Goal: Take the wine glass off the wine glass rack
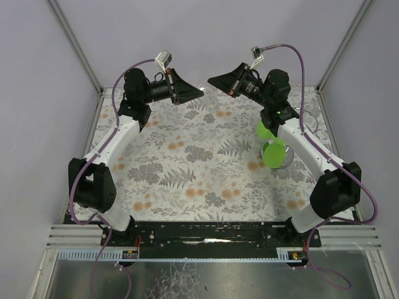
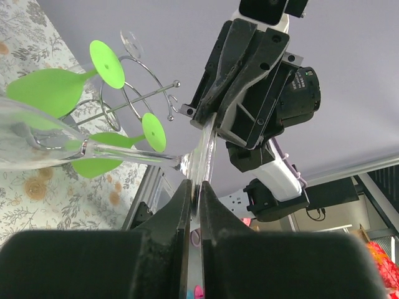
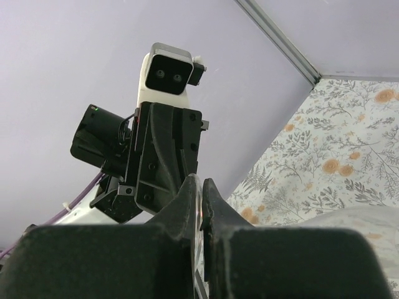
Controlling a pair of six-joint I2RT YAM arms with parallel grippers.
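Note:
A clear wine glass (image 2: 134,156) is held in the air away from the wine glass rack, its bowl (image 2: 28,146) to the left and its round foot seen edge-on. My left gripper (image 2: 194,188) is shut on one edge of the foot. My right gripper (image 3: 201,188) is shut on the opposite edge and shows in the left wrist view (image 2: 240,75). In the top view both grippers meet tip to tip, left (image 1: 199,92) and right (image 1: 212,81). The silver wire wine glass rack (image 2: 149,93) stands beside my right arm (image 1: 288,159) with green glasses (image 1: 272,154) hanging on it.
Green glass feet (image 2: 106,62) and bowls (image 2: 50,90) hang on the rack's arms. A floral cloth (image 1: 199,162) covers the table. Grey walls close in the back and both sides. The left gripper's body (image 3: 162,156) fills the middle of the right wrist view.

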